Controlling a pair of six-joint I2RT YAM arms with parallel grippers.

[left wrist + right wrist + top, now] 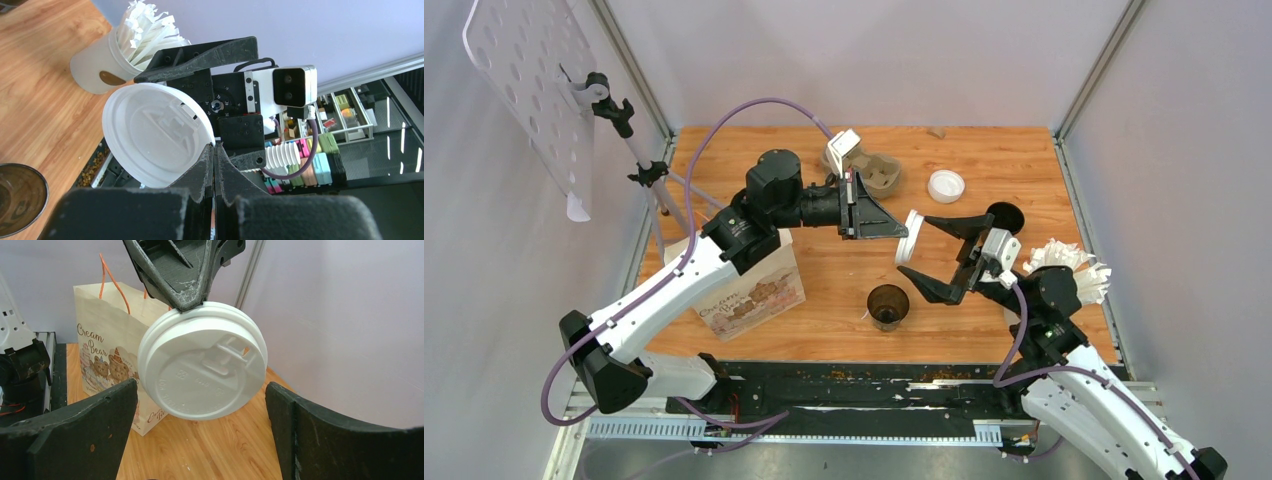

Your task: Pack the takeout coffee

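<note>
My left gripper [902, 232] is shut on the rim of a white plastic lid [909, 250] and holds it on edge above the table. In the left wrist view the jaws [215, 146] pinch the lid [155, 135] at its right edge. My right gripper [932, 258] is open, and its fingers stand either side of the lid without touching it. The lid also shows in the right wrist view [202, 362], facing the camera between the spread fingers [80, 430]. A dark brown cup [888, 305] stands open and lidless below the grippers. A second dark cup [1005, 216] stands at the right.
A second white lid [946, 185] lies at the back. A pulp cup tray [881, 173] sits behind the left gripper. A printed paper bag [749, 290] stands at the left under the left arm. A white holder of sticks [1069, 268] stands at the right.
</note>
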